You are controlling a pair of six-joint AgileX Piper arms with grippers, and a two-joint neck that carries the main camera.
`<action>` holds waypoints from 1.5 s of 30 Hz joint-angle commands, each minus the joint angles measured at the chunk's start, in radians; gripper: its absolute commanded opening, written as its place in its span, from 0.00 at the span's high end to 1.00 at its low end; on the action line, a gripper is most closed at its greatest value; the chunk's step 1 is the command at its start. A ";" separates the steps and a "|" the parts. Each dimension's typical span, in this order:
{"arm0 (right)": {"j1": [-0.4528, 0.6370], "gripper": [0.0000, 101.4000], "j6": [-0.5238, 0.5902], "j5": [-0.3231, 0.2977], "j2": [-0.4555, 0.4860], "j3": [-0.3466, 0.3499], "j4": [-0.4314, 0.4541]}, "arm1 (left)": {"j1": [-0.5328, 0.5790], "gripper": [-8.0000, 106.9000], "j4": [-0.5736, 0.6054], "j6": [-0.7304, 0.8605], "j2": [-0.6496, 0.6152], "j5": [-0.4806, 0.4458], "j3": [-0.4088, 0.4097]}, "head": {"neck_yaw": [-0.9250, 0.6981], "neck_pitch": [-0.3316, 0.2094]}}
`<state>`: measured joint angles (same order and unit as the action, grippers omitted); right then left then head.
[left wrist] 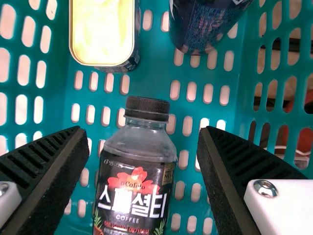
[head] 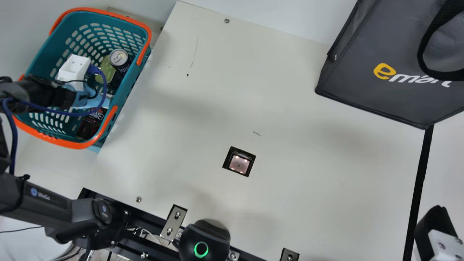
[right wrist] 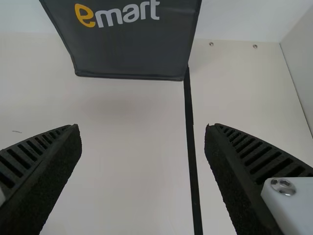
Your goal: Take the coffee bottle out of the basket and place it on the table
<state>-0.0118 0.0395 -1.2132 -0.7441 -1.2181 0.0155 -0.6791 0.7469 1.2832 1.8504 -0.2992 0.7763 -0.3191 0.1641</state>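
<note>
In the main view you have the left gripper (head: 74, 69) at the upper left of the frame, inside the basket (head: 125, 108). The left wrist view shows you this gripper (left wrist: 143, 131) released, its fingers wide apart. The bottle (left wrist: 134, 188) lies in the basket, between the two fingers in that view, with a gap at each side. The right gripper (head: 435, 232), at the lower right of the main view, is also spread.
</note>
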 commanded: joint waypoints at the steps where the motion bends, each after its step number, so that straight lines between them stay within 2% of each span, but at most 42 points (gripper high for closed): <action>1: 0.000 0.10 0.000 0.000 0.000 0.000 0.000 | 0.001 0.15 0.011 0.010 0.009 0.008 0.003 | -0.002 -0.026; 24: 0.000 0.10 0.000 0.000 0.000 0.000 0.000 | 0.016 0.15 0.202 0.184 0.137 0.072 0.048 | -0.002 -0.026; 45: 0.000 0.10 0.000 0.000 0.000 0.000 0.000 | 0.006 0.15 0.405 0.402 0.214 0.082 0.062 | -0.002 -0.026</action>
<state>-0.0118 0.0395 -1.2132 -0.7441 -1.2181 0.0155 -0.6719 1.1436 1.6737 2.0616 -0.2168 0.8375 -0.3191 0.1641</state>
